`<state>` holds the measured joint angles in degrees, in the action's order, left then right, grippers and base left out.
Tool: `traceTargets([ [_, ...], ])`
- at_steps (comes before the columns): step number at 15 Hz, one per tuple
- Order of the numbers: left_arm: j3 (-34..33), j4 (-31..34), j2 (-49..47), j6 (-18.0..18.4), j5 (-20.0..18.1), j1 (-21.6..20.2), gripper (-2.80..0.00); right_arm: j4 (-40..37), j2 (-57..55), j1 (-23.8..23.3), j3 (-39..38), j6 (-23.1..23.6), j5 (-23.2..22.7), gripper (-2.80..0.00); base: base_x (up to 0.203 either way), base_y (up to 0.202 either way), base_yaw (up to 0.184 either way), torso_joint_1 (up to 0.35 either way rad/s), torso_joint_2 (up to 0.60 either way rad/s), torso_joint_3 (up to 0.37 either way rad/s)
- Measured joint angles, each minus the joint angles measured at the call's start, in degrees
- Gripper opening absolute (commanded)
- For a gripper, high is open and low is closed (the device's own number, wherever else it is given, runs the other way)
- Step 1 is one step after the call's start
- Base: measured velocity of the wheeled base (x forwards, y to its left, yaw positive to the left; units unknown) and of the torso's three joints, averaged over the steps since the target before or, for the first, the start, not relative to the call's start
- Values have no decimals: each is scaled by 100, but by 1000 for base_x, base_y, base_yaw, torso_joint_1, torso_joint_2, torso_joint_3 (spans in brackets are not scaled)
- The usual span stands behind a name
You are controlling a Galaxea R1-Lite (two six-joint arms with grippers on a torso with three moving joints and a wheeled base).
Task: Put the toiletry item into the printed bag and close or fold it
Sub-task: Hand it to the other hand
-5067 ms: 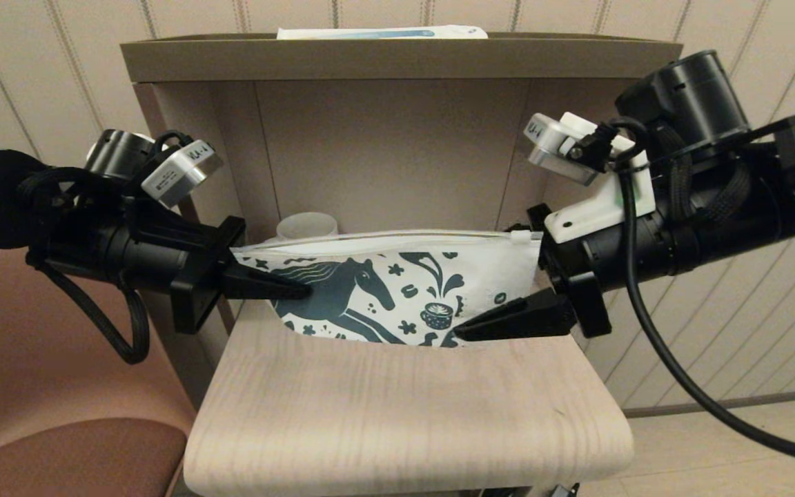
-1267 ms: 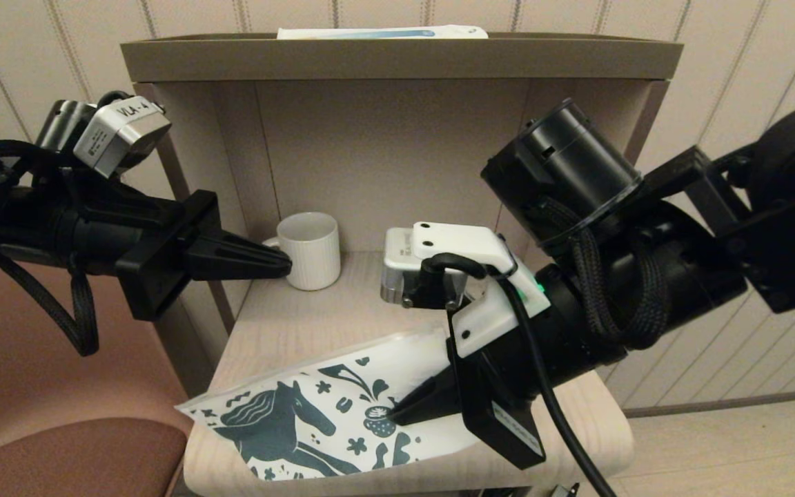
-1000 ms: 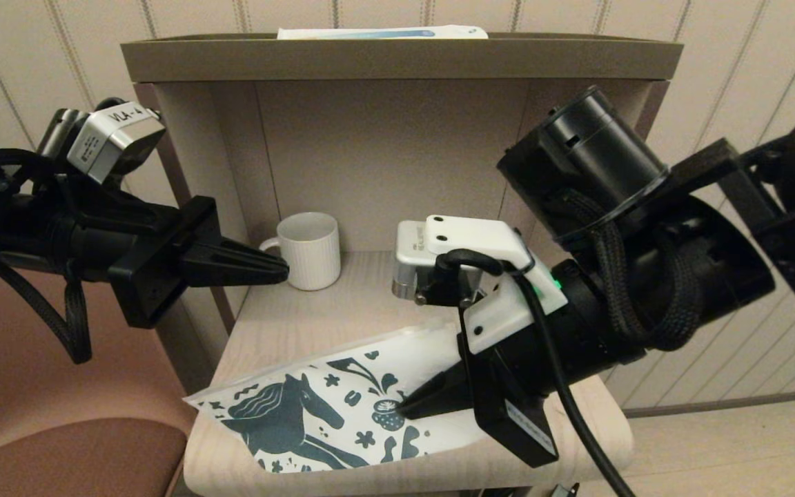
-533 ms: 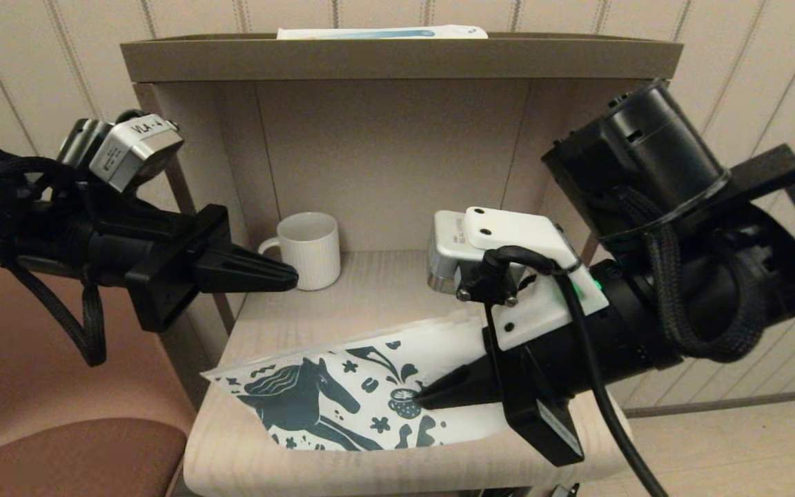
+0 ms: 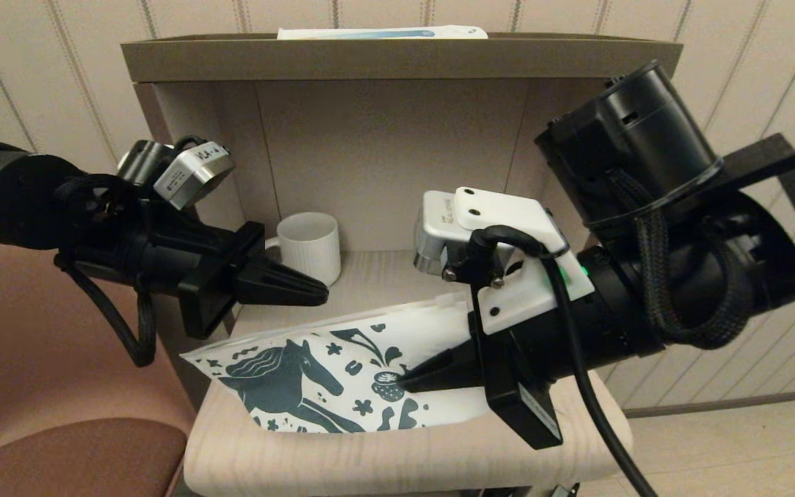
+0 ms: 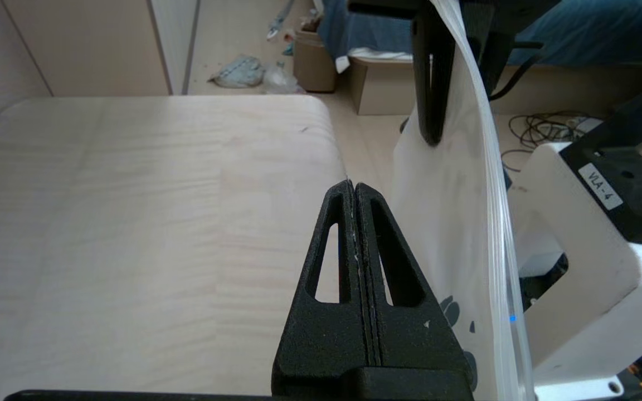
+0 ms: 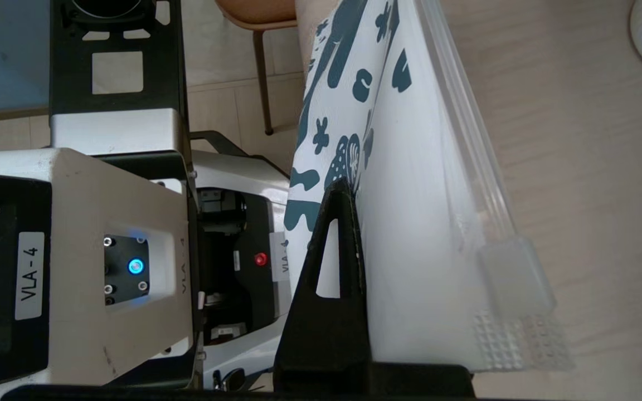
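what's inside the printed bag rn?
Cannot tell: the white horse-printed zip pouch is opaque, so no tube is visible. Right end effector grips it above the pale wooden shelf.

The printed bag (image 5: 342,369) is held up slanted above the front of the light wood shelf, its left corner hanging past the shelf's left edge. It is a flat white pouch showing a dark teal horse, leaves and small doodles, with a clear zip strip and slider (image 7: 513,275) running along its far edge. The right end effector (image 5: 404,378) is pinching its right part, fingers closed on the sheet. The toiletry item is not showing in any view.
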<state>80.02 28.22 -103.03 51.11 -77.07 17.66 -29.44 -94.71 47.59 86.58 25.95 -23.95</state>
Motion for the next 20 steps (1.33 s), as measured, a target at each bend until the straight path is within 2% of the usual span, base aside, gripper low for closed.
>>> traceTargets([
  [1,7,1,-21,-4,0,32,-280,0,-7,-5,0,0,0,-280,0,0,0,0,0,0],
  [2,7,-2,-36,-9,0,55,0,1,-13,-11,-4,0,0,-280,0,0,0,0,0,0],
  [14,-50,-5,-27,16,0,173,0,9,-126,-38,253,-2,3,-280,0,0,0,0,0,0],
  [20,104,17,206,-6,-96,-348,0,50,-151,-84,-61,0,3,-280,0,0,0,0,0,0],
])
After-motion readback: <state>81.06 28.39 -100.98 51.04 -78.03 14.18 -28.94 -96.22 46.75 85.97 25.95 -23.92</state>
